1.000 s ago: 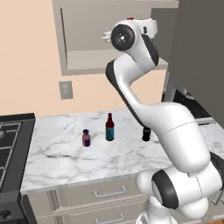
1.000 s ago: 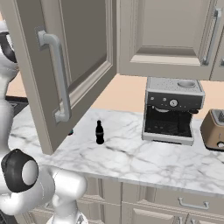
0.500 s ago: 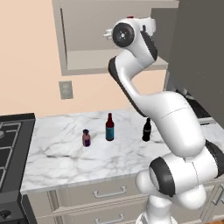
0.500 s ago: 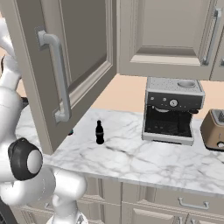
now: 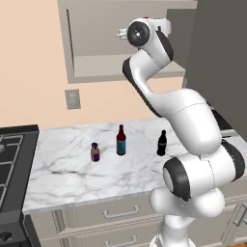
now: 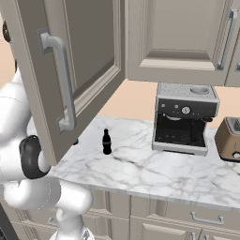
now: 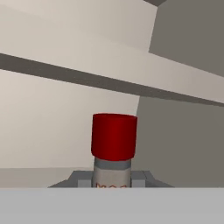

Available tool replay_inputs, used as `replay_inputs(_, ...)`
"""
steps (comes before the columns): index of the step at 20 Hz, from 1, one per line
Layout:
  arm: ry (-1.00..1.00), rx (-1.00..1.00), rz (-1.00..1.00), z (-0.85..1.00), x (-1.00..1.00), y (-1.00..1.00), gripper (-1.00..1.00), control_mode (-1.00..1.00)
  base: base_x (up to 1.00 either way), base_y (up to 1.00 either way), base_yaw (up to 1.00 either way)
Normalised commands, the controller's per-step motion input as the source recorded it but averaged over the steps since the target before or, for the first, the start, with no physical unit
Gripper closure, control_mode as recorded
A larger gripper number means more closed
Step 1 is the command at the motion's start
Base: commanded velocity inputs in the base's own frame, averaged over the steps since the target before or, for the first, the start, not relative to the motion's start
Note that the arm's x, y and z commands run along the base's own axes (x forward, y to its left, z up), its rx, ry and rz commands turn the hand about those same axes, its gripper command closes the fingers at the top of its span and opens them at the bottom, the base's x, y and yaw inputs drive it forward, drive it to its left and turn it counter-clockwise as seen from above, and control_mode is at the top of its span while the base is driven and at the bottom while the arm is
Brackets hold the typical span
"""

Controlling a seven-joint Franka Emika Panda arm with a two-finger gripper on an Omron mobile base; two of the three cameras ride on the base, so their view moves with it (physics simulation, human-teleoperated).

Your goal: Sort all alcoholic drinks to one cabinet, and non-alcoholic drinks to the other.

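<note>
The gripper [image 7: 112,183] is clamping the red-capped bottle [image 7: 113,148] up inside the open cabinet [image 5: 120,72] — 3 drinks are waiting below: brown bottle [image 5: 121,140], cola bottle [image 5: 162,143], purple container [image 5: 95,152].

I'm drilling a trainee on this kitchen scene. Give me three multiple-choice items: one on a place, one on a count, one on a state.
1. Where does the black cola bottle stand?
A. cabinet shelf
B. marble counter
C. stove

2. How many drinks stand on the counter?
A. one
B. three
C. five

3. What do the gripper jaws hold?
A. red-capped bottle
B. nothing
C. mug

Answers:
1 B: it rests on marble beside the brown bottle.
2 B: cola, brown bottle, purple container.
3 A: the hand view shows the red-capped bottle between them.
</note>
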Motion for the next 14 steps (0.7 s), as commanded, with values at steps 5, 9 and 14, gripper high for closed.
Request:
replay_inputs(5, -0.01, 0.04, 0.0, 0.0, 0.45, -0.16, 1.0, -1.0, 0.0, 0.0, 0.0)
replay_inputs(9, -0.02, 0.04, 0.0, 0.0, 0.56, -0.25, 1.0, -1.0, 0.0, 0.0, 0.0)
replay_inputs(14, -0.01, 0.02, 0.0, 0.0, 0.5, -0.23, 1.0, -1.0, 0.0, 0.0, 0.0)
